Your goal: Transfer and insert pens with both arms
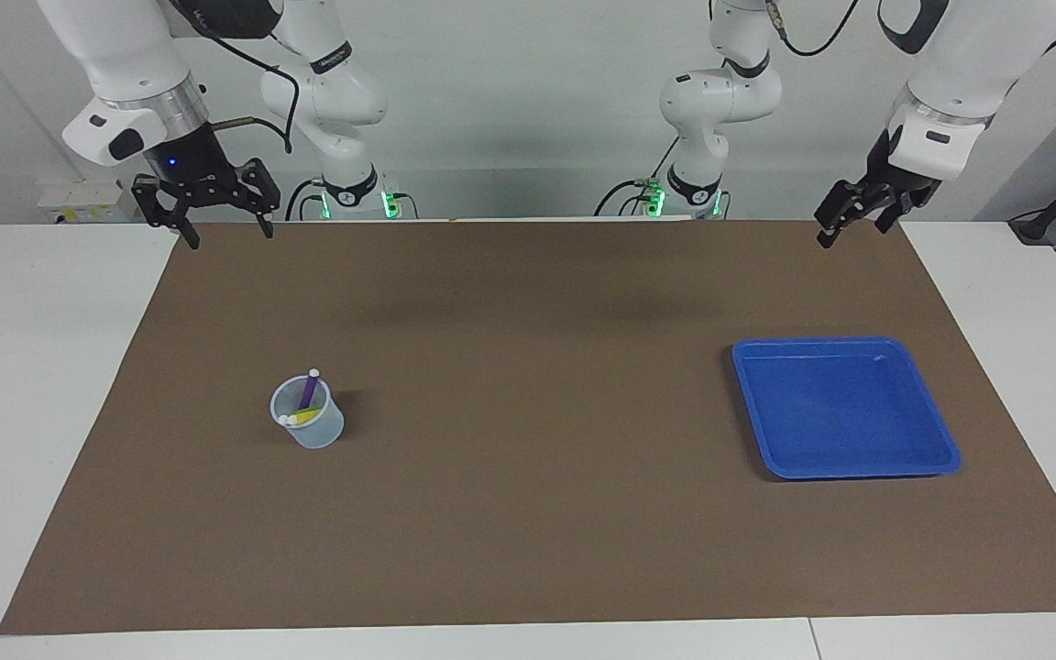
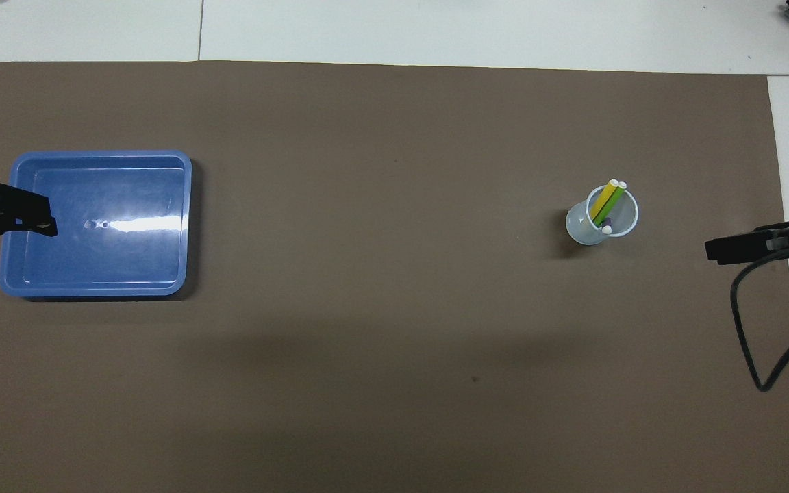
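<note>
The purple pen (image 1: 309,389), the yellow pen (image 1: 306,416) and the green pen (image 2: 611,203) stand together in a pale translucent cup (image 1: 313,431), on the mat toward the right arm's end. They also show in the overhead view: yellow (image 2: 601,200), purple (image 2: 605,222). My right gripper (image 1: 227,234) is open and empty, raised over the middle of the mat's edge at its own end; one finger shows in the overhead view (image 2: 727,248). My left gripper (image 1: 851,229) is open and empty, raised over the outer edge of the blue tray (image 2: 7,236).
The blue tray (image 1: 950,454) holds nothing and lies on the brown mat (image 1: 528,513) toward the left arm's end. A black cable (image 2: 744,329) hangs from the right arm. White table surrounds the mat.
</note>
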